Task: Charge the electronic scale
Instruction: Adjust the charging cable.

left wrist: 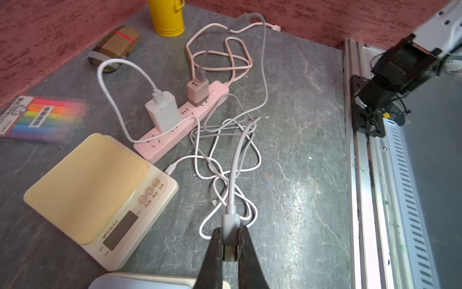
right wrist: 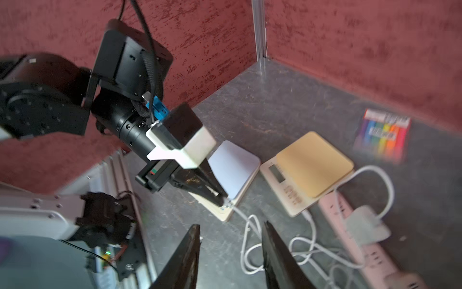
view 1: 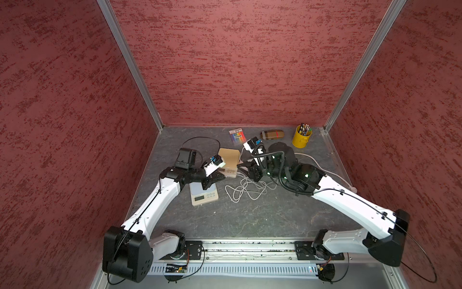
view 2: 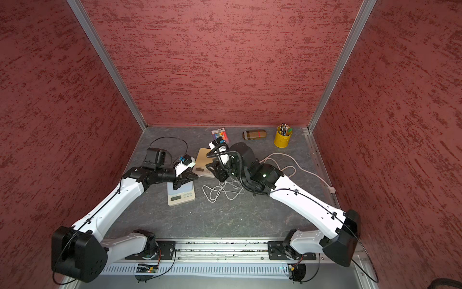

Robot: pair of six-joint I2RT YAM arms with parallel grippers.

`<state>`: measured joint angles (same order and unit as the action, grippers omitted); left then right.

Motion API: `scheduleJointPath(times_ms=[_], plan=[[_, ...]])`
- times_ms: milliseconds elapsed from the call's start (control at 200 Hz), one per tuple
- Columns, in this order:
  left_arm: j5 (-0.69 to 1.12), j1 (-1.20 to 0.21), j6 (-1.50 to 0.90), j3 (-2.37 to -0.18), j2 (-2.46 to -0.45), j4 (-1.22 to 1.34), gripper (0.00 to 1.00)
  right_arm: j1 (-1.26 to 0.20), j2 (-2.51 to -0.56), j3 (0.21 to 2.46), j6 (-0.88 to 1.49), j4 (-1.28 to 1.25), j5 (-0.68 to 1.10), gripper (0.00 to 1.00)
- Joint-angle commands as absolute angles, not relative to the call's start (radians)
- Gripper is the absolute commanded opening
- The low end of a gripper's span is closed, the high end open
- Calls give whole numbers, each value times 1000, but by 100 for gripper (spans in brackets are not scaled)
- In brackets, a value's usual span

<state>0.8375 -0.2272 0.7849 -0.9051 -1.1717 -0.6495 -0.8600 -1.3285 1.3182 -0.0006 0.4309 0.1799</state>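
Clamping a grey cable plug (left wrist: 230,221) between its fingers, the left claw (left wrist: 230,232) hangs at the corner of the blue-topped scale (right wrist: 232,165) that faces the cable tangle (view 1: 246,191). Whether the plug touches the scale I cannot tell. The right claw (right wrist: 231,224) stands with its jaws apart and nothing between them, over the white loops.

The blue-topped scale lies left of centre on the tabletop (view 1: 262,217), parted by a narrow gap from the tan-topped scale (view 1: 228,156). A pink power strip (left wrist: 160,147) with two chargers plugged in runs just beside the tan-topped scale. A white connector (left wrist: 170,170) lies at that scale's edge, though I cannot tell if it is seated.

In front of the scales a wide bare stretch reaches the front rail (view 1: 250,246). Along the back edge sit a marker pack (view 1: 237,136), a pencil case (view 1: 272,134) and a yellow pen cup (view 1: 302,137), well apart from both claws.

The tabletop is dark grey, veined like slate. Red textured walls (view 1: 237,62) close three sides, with aluminium posts in the back corners.
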Motion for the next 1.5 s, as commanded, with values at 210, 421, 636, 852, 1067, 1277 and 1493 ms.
scheduleJointPath(times_ms=[210, 421, 636, 852, 1067, 1277, 1493], plan=[[963, -217, 948, -919, -1151, -776, 0, -858, -1524, 1288, -620, 433, 465, 45], [1017, -200, 943, -928, -1160, -772, 0, -857, -1625, 1325, -633, 448, 524, 41], [1058, -183, 939, -927, -1162, -760, 0, -857, -1630, 1307, -621, 382, 547, 28], [1112, -147, 927, -901, -1154, -720, 0, -857, -1650, 1308, -635, 413, 548, 15], [1121, -132, 934, -898, -1144, -722, 0, -858, -1644, 1304, -641, 449, 530, 16], [1123, -131, 893, -885, -1132, -691, 16, -855, -1603, 1268, -566, 337, 522, 0], [1205, -64, 641, -746, -1037, -369, 34, -841, -1509, 1118, -463, 107, 553, 0]])
